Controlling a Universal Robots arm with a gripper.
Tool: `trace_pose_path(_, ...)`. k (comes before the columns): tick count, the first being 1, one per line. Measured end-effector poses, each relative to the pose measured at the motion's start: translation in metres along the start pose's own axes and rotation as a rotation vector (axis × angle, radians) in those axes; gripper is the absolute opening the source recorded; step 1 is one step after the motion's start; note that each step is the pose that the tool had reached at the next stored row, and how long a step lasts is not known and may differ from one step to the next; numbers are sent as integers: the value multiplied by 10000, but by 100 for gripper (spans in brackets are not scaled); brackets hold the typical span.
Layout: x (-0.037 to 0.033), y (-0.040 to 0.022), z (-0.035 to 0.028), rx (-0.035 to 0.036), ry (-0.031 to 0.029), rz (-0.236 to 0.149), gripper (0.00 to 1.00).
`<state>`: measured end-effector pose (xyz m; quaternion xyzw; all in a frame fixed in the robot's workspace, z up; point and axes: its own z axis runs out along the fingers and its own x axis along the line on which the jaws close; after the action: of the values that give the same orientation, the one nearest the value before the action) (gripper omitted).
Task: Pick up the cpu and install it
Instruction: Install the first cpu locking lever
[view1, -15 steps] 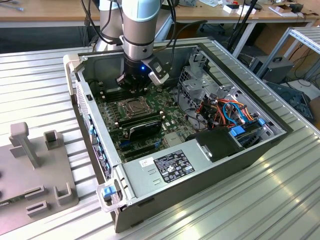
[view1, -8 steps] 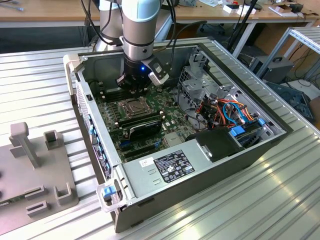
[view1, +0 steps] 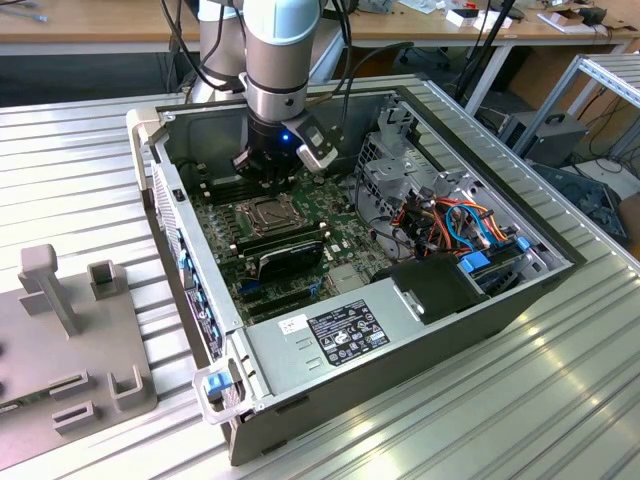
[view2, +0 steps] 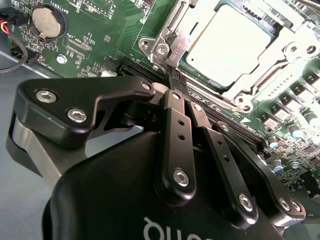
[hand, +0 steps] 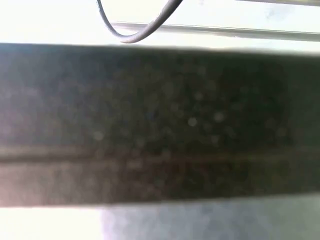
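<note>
The cpu (view2: 235, 45) lies flat in its socket on the green motherboard, its silver-grey top glaring under the light, with the metal socket frame (view2: 165, 37) around it. In the exterior view the socket (view1: 268, 212) sits just in front of the arm's wrist inside the open computer case. My gripper (view2: 173, 75) hangs low over the board beside the socket. Its two black fingers (view2: 172, 130) are pressed together, with their tips by the frame's corner near the small metal lever. Nothing shows between them.
Case walls (view1: 190, 270) ring the board. Black memory sticks (view1: 285, 238) and a black shroud (view1: 290, 262) lie in front of the socket. A grey power-supply box (view1: 330, 335), a drive cage (view1: 395, 170) and cables (view1: 450, 225) fill the exterior view's right. A grey fixture (view1: 70, 340) stands outside the case.
</note>
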<state>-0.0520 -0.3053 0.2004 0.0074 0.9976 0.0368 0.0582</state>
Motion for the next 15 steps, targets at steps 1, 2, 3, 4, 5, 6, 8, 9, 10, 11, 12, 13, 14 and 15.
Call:
trace_pose_path(1, 0, 0, 1, 0, 0, 0, 11)
trace_pose_path(2, 0, 2, 2, 0, -1, 1, 11)
trace_pose_path(3, 1, 4, 2, -2, -2, 2, 11)
trace_pose_path(4, 1, 6, 2, -4, -1, 2, 11)
trace_pose_path(5, 0, 11, 2, -9, -1, 2, 11)
trace_pose_path(6, 0, 15, 3, -11, -2, 2, 11)
trace_pose_path(8, 0, 21, 3, -14, -2, 0, 11)
trace_pose_path(9, 0, 21, 3, -15, -1, 0, 11)
trace_pose_path(10, -1, 23, -2, -18, -4, 2, 11)
trace_pose_path(11, -3, 25, -15, -23, -6, 3, 11)
trace_pose_path(12, -4, 26, -22, -30, -10, 2, 11)
trace_pose_path(13, -5, 25, -39, -18, -3, 2, 11)
trace_pose_path(14, -6, 26, -51, -16, -2, 2, 11)
trace_pose_path(15, -7, 27, -61, -16, -3, 3, 11)
